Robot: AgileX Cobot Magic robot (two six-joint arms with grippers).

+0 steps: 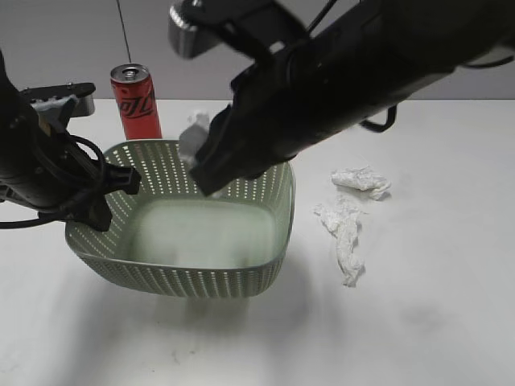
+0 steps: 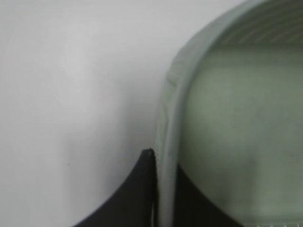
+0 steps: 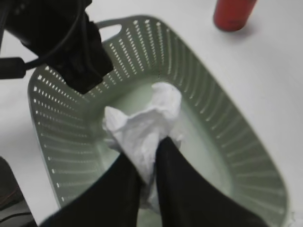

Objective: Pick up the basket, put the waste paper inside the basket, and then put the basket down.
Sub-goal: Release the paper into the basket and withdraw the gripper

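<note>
The pale green basket [image 1: 265, 233] stands on the table, held by its left rim. My left gripper [image 1: 103, 193] is shut on that rim [image 2: 166, 156], one finger on each side of the wall. My right gripper [image 1: 201, 165] is shut on a crumpled white wad of waste paper [image 3: 142, 127] and holds it over the basket's inside [image 3: 208, 142]. The wad also shows in the exterior view [image 1: 193, 135]. Two more wads lie on the table to the right: a small one [image 1: 360, 179] and a longer twisted one [image 1: 344, 232].
A red soda can [image 1: 135, 100] stands behind the basket at the back left; it also shows in the right wrist view [image 3: 233, 13]. The left arm's wrist and cable [image 3: 61, 42] hang at the basket's left rim. The table is white.
</note>
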